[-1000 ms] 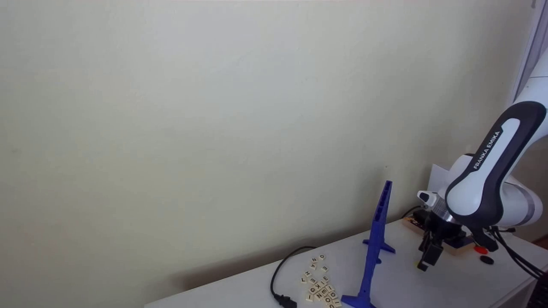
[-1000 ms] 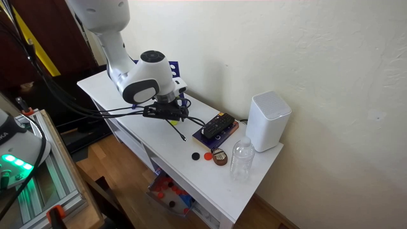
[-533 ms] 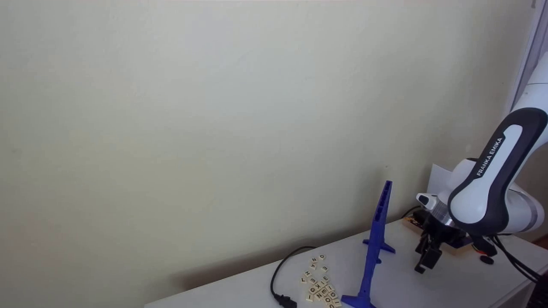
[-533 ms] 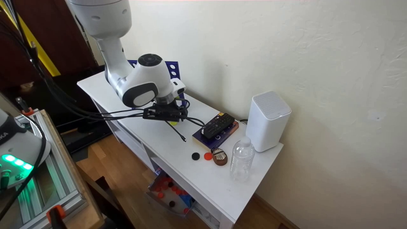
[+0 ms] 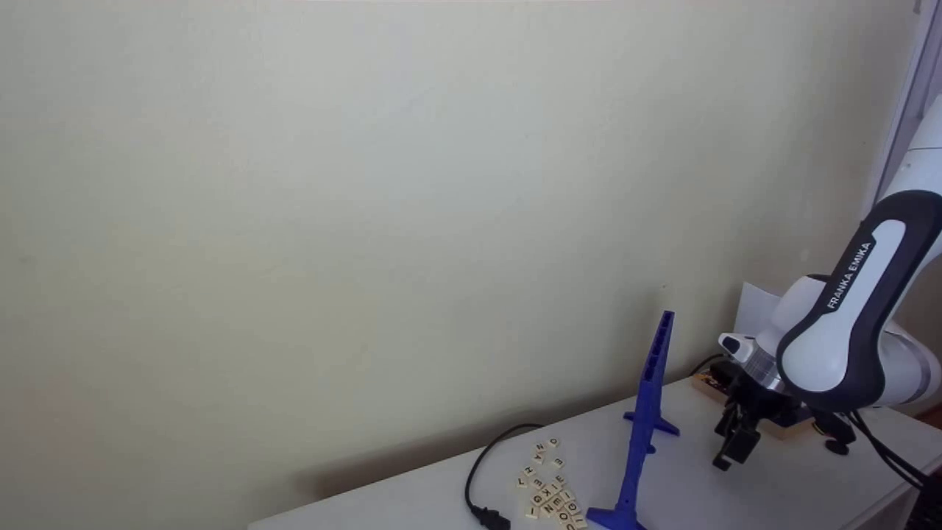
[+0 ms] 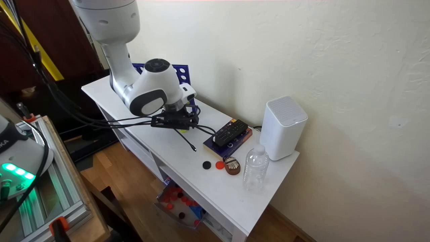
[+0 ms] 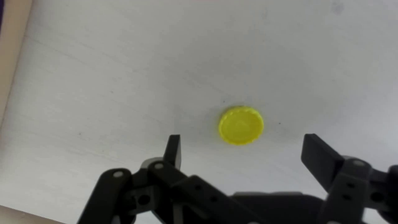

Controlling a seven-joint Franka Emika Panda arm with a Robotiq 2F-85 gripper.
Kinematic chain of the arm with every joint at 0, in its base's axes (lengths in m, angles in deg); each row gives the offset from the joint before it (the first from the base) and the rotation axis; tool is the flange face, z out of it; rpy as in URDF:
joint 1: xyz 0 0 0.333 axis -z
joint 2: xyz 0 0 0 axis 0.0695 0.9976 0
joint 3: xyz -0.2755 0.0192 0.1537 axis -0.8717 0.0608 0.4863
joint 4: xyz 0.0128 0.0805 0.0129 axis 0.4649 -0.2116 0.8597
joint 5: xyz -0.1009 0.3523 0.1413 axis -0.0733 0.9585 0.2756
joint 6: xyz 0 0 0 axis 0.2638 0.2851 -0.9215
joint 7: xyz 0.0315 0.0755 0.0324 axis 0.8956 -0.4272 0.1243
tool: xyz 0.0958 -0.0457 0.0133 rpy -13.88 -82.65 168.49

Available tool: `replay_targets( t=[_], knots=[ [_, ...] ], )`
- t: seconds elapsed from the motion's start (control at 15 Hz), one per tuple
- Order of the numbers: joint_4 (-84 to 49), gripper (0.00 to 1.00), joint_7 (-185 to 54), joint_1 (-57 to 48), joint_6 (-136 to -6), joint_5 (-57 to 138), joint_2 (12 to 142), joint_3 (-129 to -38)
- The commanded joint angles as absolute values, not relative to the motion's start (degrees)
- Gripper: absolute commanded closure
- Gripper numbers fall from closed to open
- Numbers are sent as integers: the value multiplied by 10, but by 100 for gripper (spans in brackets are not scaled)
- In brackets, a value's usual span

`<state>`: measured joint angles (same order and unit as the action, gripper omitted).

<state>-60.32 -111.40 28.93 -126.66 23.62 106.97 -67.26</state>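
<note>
My gripper (image 7: 242,137) is open and empty, pointing down over the white table (image 7: 108,102). A round yellow disc with a ridged rim (image 7: 241,125) lies flat on the table just beyond the gap between the fingertips, touching neither. In an exterior view a bit of the yellow disc (image 6: 183,130) shows below the black gripper body. In an exterior view the gripper (image 5: 725,445) hovers low over the table and hides the disc. A blue upright rack with round holes (image 5: 642,434) stands near the gripper; the arm partly covers this rack (image 6: 183,74).
A book (image 6: 210,145) bears a black remote (image 6: 231,132). Nearby are a black disc (image 6: 207,165), a red disc (image 6: 219,165), a small thumb piano (image 6: 232,166), a clear bottle (image 6: 256,169) and a white box (image 6: 284,127). Letter tiles (image 5: 548,493) and a cable (image 5: 471,478) lie beyond the rack.
The arm has sunk a little and shifted slightly away from the rack. The yellow spot beside the gripper in an exterior view is now hidden. The objects on the table have not moved.
</note>
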Motion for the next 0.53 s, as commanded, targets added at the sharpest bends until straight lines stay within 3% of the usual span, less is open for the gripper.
replay_targets(
  t=[0.0, 0.13, 0.27, 0.33, 0.47],
  knots=[
    [-598, 0, -1085, 296, -1275, 205, 1076, -678],
    [-597, 3, -1081, 294, -1273, 201, 1077, -680],
    [-597, 11, -1076, 295, -1273, 198, 1076, -680],
    [-597, 28, -1076, 295, -1274, 197, 1076, -680],
    [-597, 38, -1074, 296, -1275, 195, 1076, -680]
  ],
)
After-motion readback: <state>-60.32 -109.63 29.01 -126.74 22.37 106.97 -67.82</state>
